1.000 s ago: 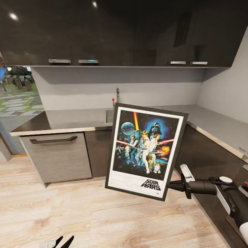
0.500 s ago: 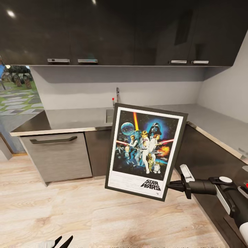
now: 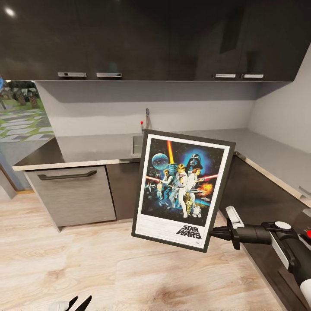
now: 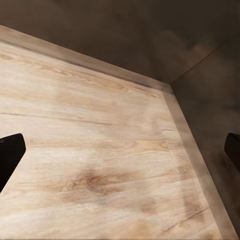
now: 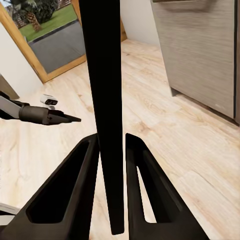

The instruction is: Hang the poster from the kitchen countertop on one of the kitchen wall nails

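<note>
Kitchen corner, dark wall cabinets (image 3: 129, 39) above, pale wood floor (image 3: 86, 268) below.

Item: grey L-shaped worktop (image 3: 95, 149), running along the far wall and down the right side, with an inset sink (image 3: 137, 144) and tap (image 3: 147, 119); dark cabinet fronts beneath, one paler drawer front (image 3: 71, 194) at left.

Item: poster (image 3: 183, 190), black-framed, white inner border, held clear of the worktop in mid-air, near the robot, face toward the head camera, tilted slightly clockwise.

Item: right pincer (image 3: 214, 233), clenched on the poster's lower right edge; in the right wrist view the two fingers (image 5: 142, 170) pressed either side of the thin frame edge (image 5: 107, 100).

Item: left pincer (image 3: 80, 302), low at the near left over the floor, fingers spread, holding nothing; its fingertips (image 4: 10, 155) stood wide apart in the left wrist view.

Risk, judged: the grip sat at one corner only, so the frame could pivot or slip between the fingers during transport. No wall nail could be made out, so alignment for hanging was unassessed. A swing toward the right-hand worktop run might clip the frame.
</note>
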Controlling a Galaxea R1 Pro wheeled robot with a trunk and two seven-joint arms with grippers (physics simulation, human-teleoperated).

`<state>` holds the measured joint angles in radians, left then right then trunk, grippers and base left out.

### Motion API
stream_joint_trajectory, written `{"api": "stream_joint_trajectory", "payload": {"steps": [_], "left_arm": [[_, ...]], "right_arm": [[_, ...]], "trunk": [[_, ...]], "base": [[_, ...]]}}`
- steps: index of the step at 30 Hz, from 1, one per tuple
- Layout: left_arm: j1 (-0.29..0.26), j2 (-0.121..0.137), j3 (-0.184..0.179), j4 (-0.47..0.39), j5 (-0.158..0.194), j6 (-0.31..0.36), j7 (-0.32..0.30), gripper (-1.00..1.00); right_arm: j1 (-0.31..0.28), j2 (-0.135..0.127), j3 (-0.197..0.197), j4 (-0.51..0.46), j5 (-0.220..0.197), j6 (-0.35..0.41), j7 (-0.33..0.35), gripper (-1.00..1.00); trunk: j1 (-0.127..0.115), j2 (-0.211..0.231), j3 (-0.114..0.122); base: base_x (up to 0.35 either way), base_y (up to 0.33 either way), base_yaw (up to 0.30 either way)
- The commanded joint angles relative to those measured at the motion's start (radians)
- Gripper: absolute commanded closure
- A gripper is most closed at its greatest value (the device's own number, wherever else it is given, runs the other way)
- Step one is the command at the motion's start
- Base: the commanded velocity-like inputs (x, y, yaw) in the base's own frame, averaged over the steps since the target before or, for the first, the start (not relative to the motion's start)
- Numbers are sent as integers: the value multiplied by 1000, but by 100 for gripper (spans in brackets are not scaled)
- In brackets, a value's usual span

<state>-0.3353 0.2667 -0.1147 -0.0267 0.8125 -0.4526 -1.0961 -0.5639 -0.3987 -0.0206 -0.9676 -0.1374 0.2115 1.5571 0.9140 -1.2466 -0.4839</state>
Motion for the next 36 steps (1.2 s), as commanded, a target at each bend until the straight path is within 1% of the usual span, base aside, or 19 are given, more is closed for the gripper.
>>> {"api": "stream_joint_trajectory", "payload": {"steps": [1,9,28,36], "left_arm": [[-1,0,-9,1,8,-5,-2,-100],[-1,0,-9,1,8,-5,-2,-100],[-1,-1,-10,1,8,-3,-1,-100],[-1,-1,-10,1,8,-3,-1,-100]], "right_arm": [[-1,0,0,0,-2,13,6,100],[1,0,-2,1,-4,12,5,100],[4,0,-2,0,-4,11,4,100],[4,0,-2,0,-4,11,4,100]], "trunk": [[-4,7,1],[-35,63,22],[-107,196,81],[-138,252,100]], "base": [[0,0,0],[0,0,0],[0,0,0],[0,0,0]]}}
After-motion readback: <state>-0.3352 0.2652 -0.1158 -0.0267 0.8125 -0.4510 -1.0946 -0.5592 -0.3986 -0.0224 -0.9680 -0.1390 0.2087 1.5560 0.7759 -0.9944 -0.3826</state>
